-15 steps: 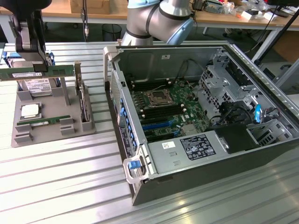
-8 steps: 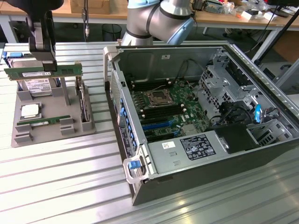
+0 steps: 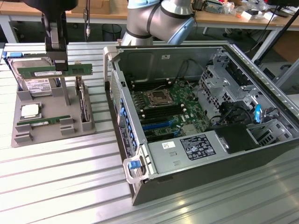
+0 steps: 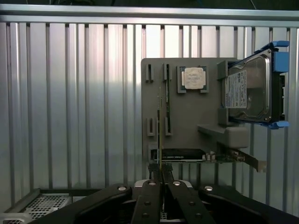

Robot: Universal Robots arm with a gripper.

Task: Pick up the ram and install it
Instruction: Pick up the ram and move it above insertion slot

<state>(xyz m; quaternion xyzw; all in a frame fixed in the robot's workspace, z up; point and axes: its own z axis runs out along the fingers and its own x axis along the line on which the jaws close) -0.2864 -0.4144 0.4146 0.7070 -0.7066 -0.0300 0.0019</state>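
The ram [image 3: 37, 72] is a long green stick held level in the air above the grey holder tray [image 3: 51, 133] at the exterior view's left. My gripper [image 3: 60, 64] is shut on it from above, near the middle of its top edge. In the wrist view the ram [image 4: 159, 130] appears edge-on as a thin line running out from between the black fingers [image 4: 150, 196], over the tray [image 4: 187, 116]. The open computer case [image 3: 261, 98] lies at the exterior view's right, with the motherboard [image 3: 163, 109] and its memory slots exposed.
On the tray lie a second green stick [image 3: 44, 122], a square silver processor [image 3: 30, 111], a hard drive [image 3: 35, 85] and an upright expansion card [image 3: 83, 100]. The arm's base [image 3: 154, 21] stands behind the case. Everything rests on a ribbed metal table [image 3: 60, 186].
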